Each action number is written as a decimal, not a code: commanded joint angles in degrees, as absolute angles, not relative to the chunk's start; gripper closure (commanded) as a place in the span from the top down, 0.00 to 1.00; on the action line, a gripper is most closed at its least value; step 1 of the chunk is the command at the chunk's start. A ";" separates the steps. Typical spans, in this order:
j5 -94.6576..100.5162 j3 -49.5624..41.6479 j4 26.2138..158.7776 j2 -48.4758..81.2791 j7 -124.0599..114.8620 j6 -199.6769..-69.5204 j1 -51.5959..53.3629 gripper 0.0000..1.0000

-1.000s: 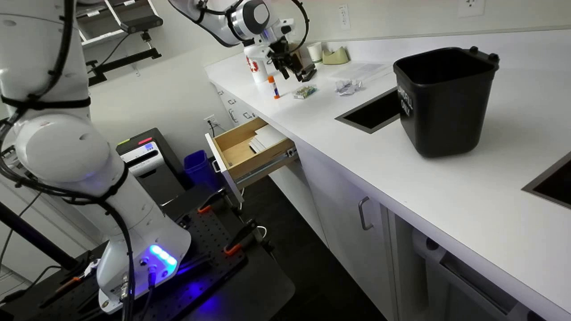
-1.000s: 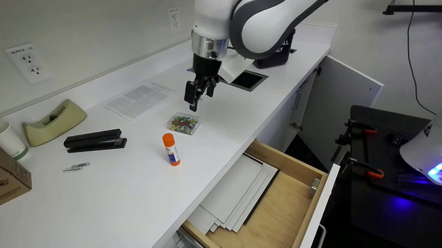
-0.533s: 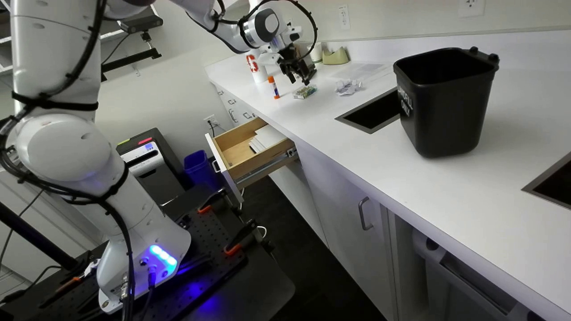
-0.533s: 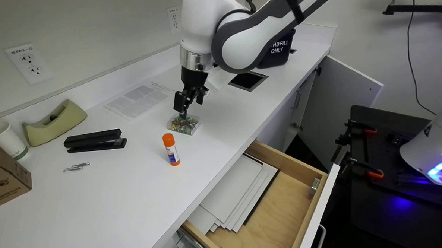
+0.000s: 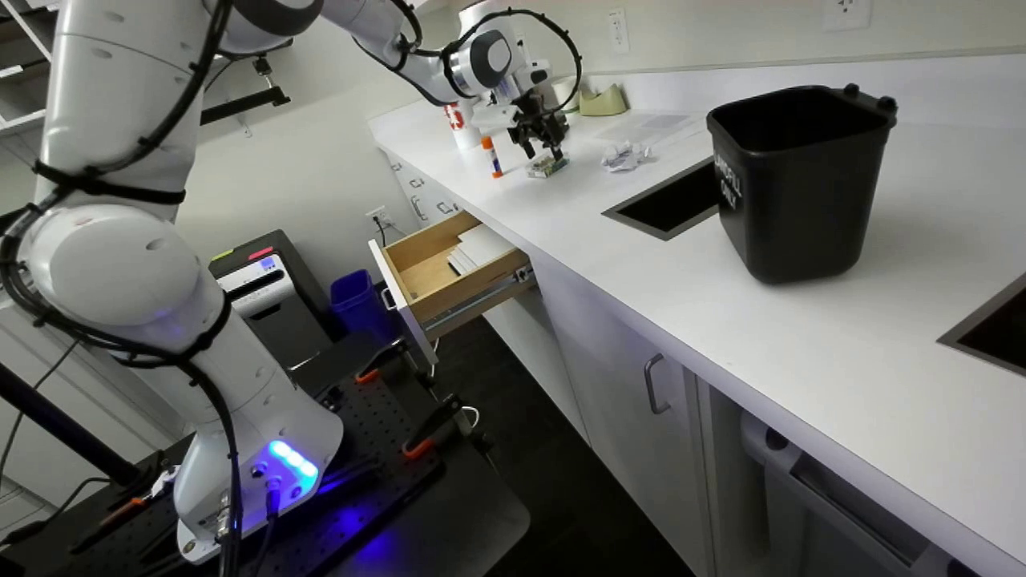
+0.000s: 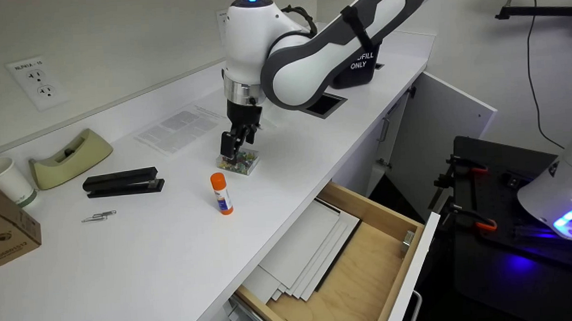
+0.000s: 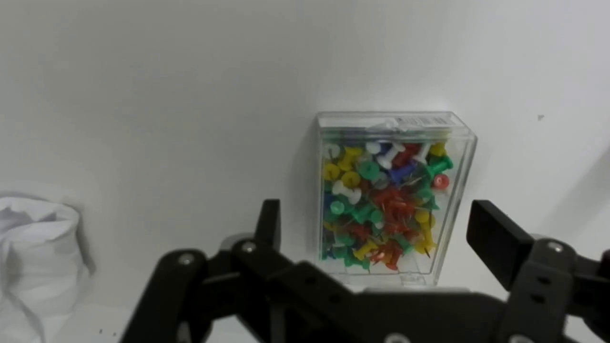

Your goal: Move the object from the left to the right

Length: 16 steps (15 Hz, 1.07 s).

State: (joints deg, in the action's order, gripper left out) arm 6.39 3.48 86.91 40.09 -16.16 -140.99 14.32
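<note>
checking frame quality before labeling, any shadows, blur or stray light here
Wrist view: the box of pushpins is fairly clear, with a soft shadow along its left side, while the gripper is dark and a little soft. Both exterior views: the blue light strip throws a blue glow onto the dark platform. In an exterior view, the inside of the black bin shows almost no detail.

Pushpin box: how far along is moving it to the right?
Done: the open gripper is lined up at the pushpin box, fingers on either side in the wrist view. In hand: apparently the lowering for the grasp; gaps show between fingers and box. Remaining: likely closing, lifting, carrying right and releasing, as the box sits on the counter in both exterior views.
</note>
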 commanded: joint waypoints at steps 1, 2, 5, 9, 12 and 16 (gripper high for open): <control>5.70 3.35 82.62 42.61 -13.37 -137.88 14.75 1.00; 5.80 3.24 82.14 43.06 -13.00 -137.60 14.81 1.00; 5.87 3.01 80.92 44.26 -13.06 -136.65 14.97 1.00; 5.99 2.89 79.80 45.21 -13.06 -135.89 15.12 0.56; 5.90 2.92 79.27 45.31 -13.06 -135.56 15.12 0.49; 5.13 5.08 80.23 43.39 -7.37 -134.00 13.64 0.49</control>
State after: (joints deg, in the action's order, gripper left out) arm 6.39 3.49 81.39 44.70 -12.72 -138.10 14.63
